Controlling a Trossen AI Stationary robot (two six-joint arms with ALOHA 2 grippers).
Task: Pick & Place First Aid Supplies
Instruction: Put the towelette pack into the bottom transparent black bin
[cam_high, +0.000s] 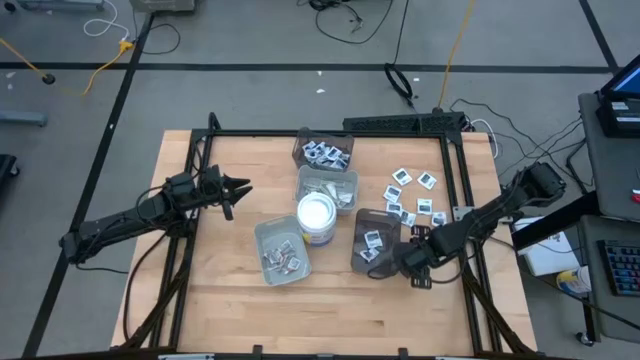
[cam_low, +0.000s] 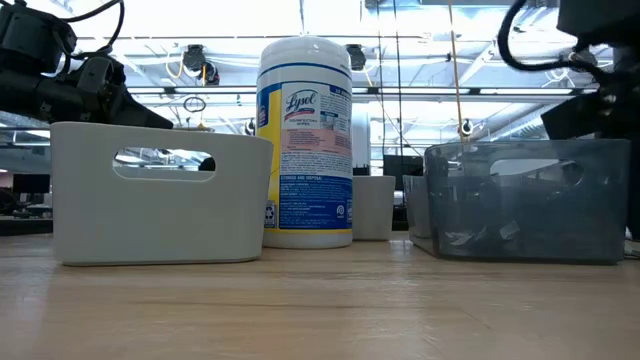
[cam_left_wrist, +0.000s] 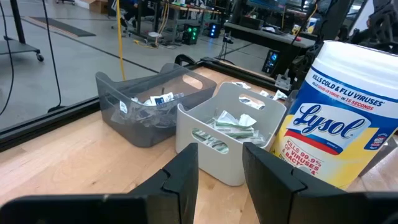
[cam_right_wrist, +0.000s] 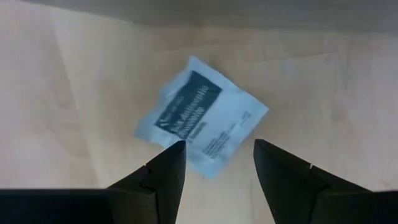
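Observation:
Several loose square white packets with dark print (cam_high: 410, 195) lie on the wooden table near its right edge. A few more lie in the near dark tray (cam_high: 372, 240), and many in the far dark tray (cam_high: 323, 150). Pale strips lie in two grey trays (cam_high: 328, 187) (cam_high: 282, 250). My right gripper (cam_high: 413, 268) (cam_right_wrist: 216, 155) is open, low over the table just right of the near dark tray. One square packet (cam_right_wrist: 202, 124) lies flat there, its near corner between the fingers. My left gripper (cam_high: 238, 190) (cam_left_wrist: 221, 168) is open and hovers left of the trays. My right gripper points down at the packet from above, one finger (cam_right_wrist: 168, 165) at the packet's near edge (cam_right_wrist: 186, 152) and the other finger beside its corner. I cannot tell whether either finger touches it. The packet lies flat on the table.
A round white Lysol tub (cam_high: 317, 218) (cam_low: 305, 140) stands between the trays at the table's middle. A black frame (cam_high: 455, 170) runs along the table's left, far and right sides. Bare wood (cam_high: 330, 310) stretches along the near edge and under the left arm.

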